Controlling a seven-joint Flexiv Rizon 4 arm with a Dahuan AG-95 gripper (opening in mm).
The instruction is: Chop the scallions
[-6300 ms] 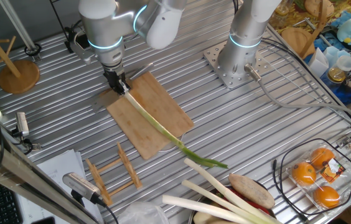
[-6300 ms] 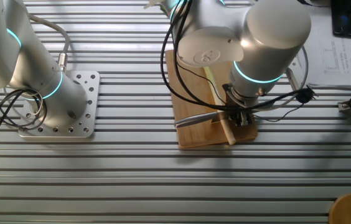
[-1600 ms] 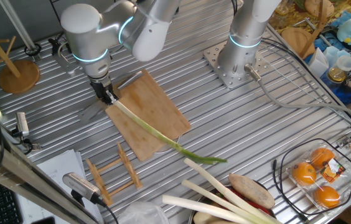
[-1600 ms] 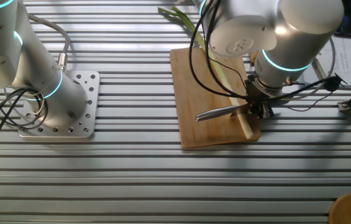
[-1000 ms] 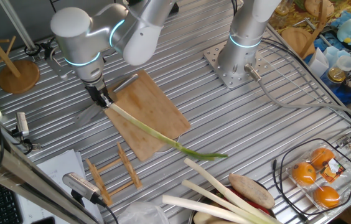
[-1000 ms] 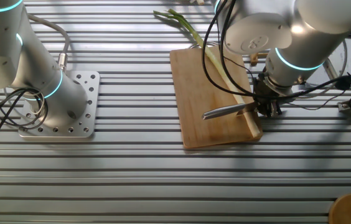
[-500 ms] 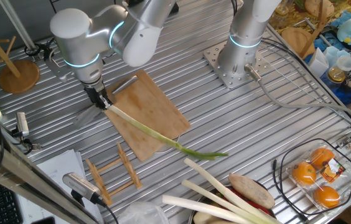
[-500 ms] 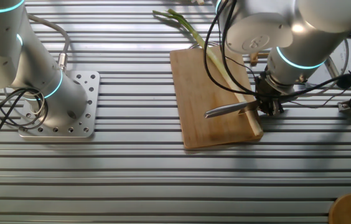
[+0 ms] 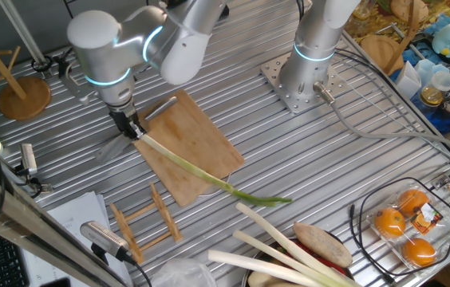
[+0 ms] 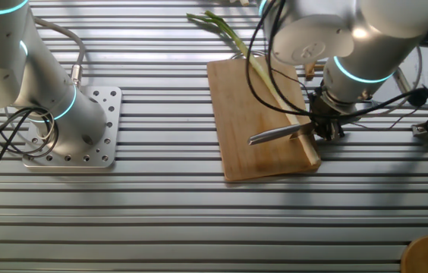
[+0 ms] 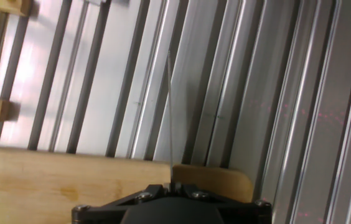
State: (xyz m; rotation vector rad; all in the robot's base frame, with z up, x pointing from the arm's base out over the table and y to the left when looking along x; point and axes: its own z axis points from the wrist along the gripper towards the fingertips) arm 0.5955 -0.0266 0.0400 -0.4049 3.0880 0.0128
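Note:
The scallions are one long stalk (image 9: 193, 169), lying slantwise across the bamboo cutting board (image 9: 201, 131) with its dark green tip off the board's near corner. In the other fixed view the stalk (image 10: 271, 83) runs from the far side down to the gripper. My gripper (image 9: 132, 129) sits at the stalk's pale end by the board's corner, shut on a knife (image 10: 275, 136) whose blade stands on edge, reaching off the board over the table. In the hand view the blade (image 11: 171, 112) shows edge-on, coming out of the gripper (image 11: 174, 186) above the board's corner (image 11: 70, 180).
Thick pale leek-like stalks (image 9: 281, 247) lie at the front. A small wooden rack (image 9: 145, 219) stands close to the board. A second arm's base (image 9: 297, 84) is bolted behind the board. A wire tray of oranges (image 9: 404, 223) sits at right, a wooden stand (image 9: 21, 96) at left.
Over several seconds the gripper with the knife slid left, and the stalk's pale end shifted with it. In the last second it has hardly moved.

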